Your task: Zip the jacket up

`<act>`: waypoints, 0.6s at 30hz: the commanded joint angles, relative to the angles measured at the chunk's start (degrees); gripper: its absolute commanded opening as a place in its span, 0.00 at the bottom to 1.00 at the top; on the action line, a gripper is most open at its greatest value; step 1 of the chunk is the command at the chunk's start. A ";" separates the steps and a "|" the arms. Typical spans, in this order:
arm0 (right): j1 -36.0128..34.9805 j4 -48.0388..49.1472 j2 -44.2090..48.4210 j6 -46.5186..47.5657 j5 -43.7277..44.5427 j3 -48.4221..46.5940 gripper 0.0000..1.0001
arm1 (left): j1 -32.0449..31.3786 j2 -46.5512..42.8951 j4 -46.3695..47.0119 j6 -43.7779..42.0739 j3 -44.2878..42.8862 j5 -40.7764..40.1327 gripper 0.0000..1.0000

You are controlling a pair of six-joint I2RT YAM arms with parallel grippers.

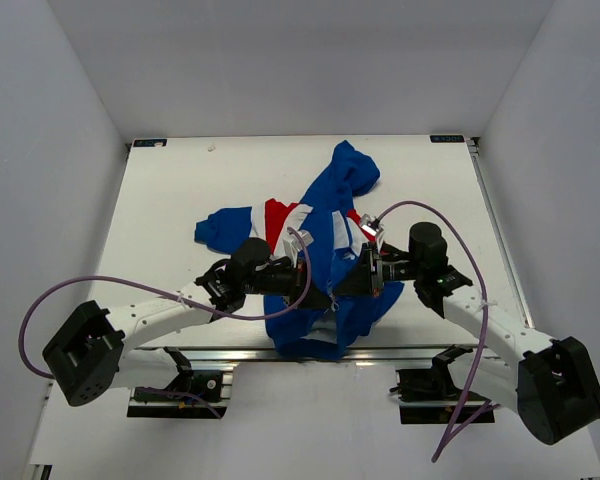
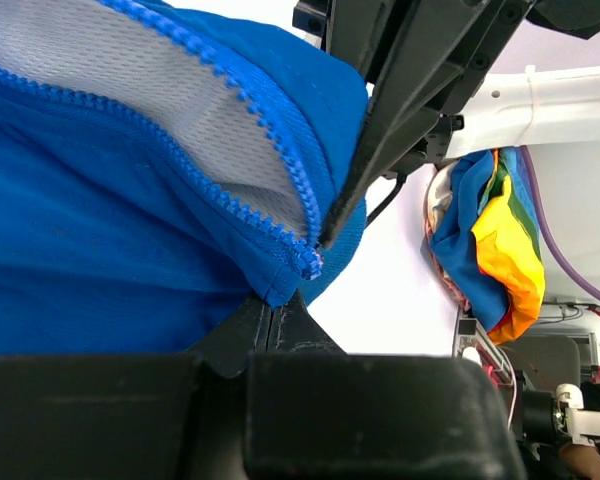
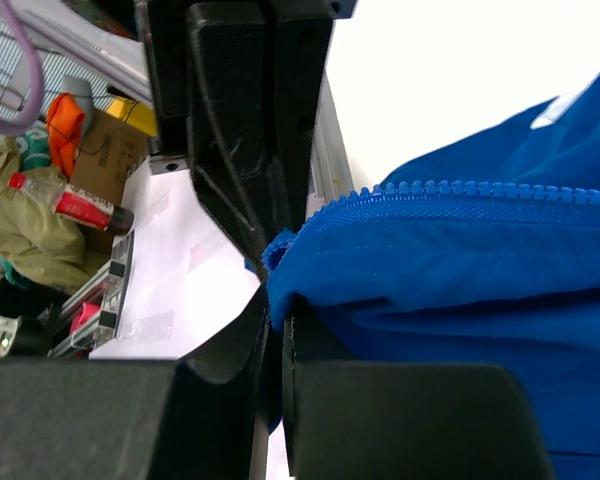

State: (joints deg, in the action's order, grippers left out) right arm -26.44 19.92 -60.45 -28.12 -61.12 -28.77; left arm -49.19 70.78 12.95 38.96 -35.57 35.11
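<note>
**Top view.** The jacket (image 1: 332,205) lies bunched at the centre of the table (image 1: 180,180), with its hood toward the top of the frame and its hem toward the bottom edge. Both arms converge on the lower middle of the garment.

**Left wrist view.** The left gripper (image 2: 275,303) is closed on a hem corner at lower centre. The finger (image 2: 380,130) of the other arm comes down from the upper centre and meets the cloth just beside that corner. Two rows of teeth (image 2: 250,215) run apart from each other, with grey mesh lining (image 2: 130,70) between them, so the zip is open here. No slider is seen.

**Right wrist view.** The right gripper (image 3: 271,275) is clamped on the edge of the jacket at centre frame. A row of teeth (image 3: 460,190) runs off to the right.

**Hazards, as judged.**
- Each pinch takes only a thin fold, so any pull could slip the cloth free.
- The two grippers work very near each other and may collide.
- The garment is crumpled, so the tracks curve. The teeth could misalign or jam, or catch the lining.

**Writing.** None is legible. Small labels (image 1: 446,138) at the table's upper corners are too small to read, the jacket's front print is not visible, and the box (image 3: 105,150) at upper left of the right wrist view shows no readable mark.
</note>
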 commanded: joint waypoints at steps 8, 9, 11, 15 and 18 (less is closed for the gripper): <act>-0.28 5.92 -2.75 -3.52 6.01 -5.06 0.00 | -0.65 3.04 -3.81 1.82 0.68 10.40 0.00; -0.37 5.05 -2.66 -3.52 6.19 -5.15 0.02 | -0.73 3.31 -3.55 2.17 0.94 10.76 0.00; -0.37 2.68 -2.66 -2.30 7.07 -5.50 0.23 | -0.65 4.18 -3.02 2.96 1.47 11.29 0.00; -0.28 -7.42 -1.61 2.27 10.31 -7.08 0.45 | -0.47 5.15 -3.28 3.75 1.21 11.38 0.00; -0.28 -14.54 0.14 4.03 14.01 -7.35 0.86 | -0.12 6.12 2.15 9.44 3.83 13.48 0.00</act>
State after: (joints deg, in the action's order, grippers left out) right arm -27.00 11.20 -62.70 -27.70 -52.03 -33.47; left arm -49.06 76.88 12.25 43.72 -33.93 43.03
